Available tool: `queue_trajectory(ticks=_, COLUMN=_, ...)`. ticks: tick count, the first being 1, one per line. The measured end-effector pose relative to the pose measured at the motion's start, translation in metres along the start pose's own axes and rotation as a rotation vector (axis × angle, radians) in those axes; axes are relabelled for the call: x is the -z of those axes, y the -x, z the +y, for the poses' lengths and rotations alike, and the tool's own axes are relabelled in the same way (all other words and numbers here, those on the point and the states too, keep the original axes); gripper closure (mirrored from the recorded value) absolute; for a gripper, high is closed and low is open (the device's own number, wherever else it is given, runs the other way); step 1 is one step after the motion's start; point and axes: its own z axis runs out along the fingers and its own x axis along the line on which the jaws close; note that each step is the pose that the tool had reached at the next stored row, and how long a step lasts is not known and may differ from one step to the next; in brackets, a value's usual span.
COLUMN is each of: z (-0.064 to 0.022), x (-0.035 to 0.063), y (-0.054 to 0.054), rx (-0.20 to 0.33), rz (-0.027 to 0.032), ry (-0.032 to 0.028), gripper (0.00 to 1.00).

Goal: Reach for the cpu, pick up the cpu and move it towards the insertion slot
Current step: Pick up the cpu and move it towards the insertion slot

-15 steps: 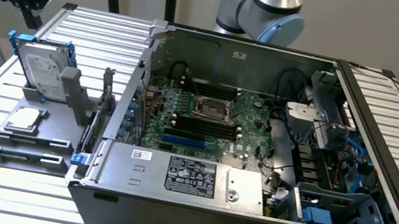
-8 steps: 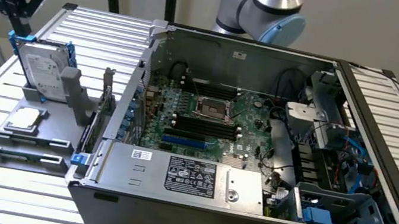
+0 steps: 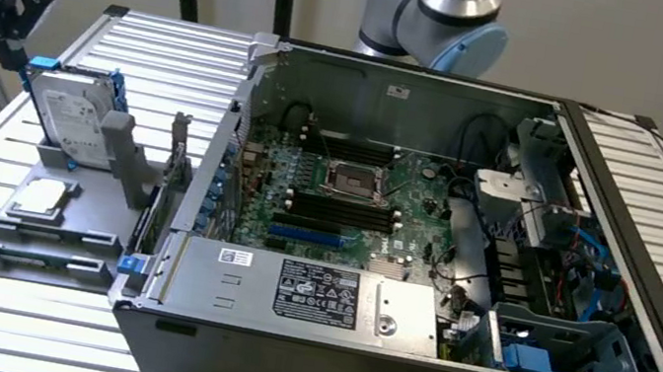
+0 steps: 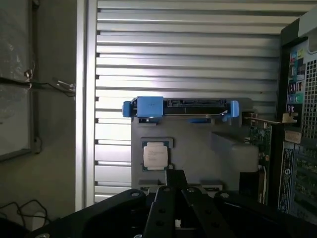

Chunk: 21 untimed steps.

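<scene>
Table (image 3: 128, 39) carries everything. The open case (image 3: 277, 357) takes its middle, and a grey fixture (image 3: 41, 255) sits toward its edge on the exterior view's left. On that fixture the drive (image 3: 66, 114) stands propped. The cpu (image 3: 41, 197) lies flat between the drive and the table's edge nearest the exterior camera. The slot (image 3: 355, 182) is inside the case, well apart from the cpu across the case wall. From the wrist view I judge my gripper (image 4: 176, 183) to be above the fixture, with the cpu between it and the drive, apart. It has no hold of the cpu. It is shut.
</scene>
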Motion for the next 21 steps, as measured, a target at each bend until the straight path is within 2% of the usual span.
queue_trajectory(ticks=8, z=-0.004, x=-0.007, y=-0.02, rx=0.002, rz=0.0017, ry=0.0, gripper=0.89)
queue_trajectory(ticks=14, z=-0.004, x=-0.0069, y=-0.021, rx=0.003, rz=0.0018, ry=-0.0001, gripper=0.88)
queue_trajectory(ticks=16, z=-0.004, x=-0.007, y=-0.021, rx=0.003, rz=0.0018, ry=-0.0001, gripper=0.76)
queue_trajectory(ticks=17, z=-0.004, x=-0.007, y=-0.021, rx=0.003, rz=0.0018, ry=0.0, gripper=0.76)
queue_trajectory(ticks=18, z=-0.004, x=-0.007, y=-0.021, rx=0.003, rz=0.0017, ry=0.0, gripper=0.7)
queue_trajectory(ticks=19, z=-0.004, x=-0.0073, y=-0.021, rx=0.003, rz=0.0018, ry=0.0, gripper=0.7)
queue_trajectory(ticks=20, z=-0.0041, x=-0.0078, y=-0.021, rx=0.003, rz=0.0018, ry=0.0, gripper=0.58)
queue_trajectory(ticks=21, z=-0.0041, x=-0.0087, y=-0.021, rx=0.003, rz=0.0018, ry=-0.0001, gripper=0.58)
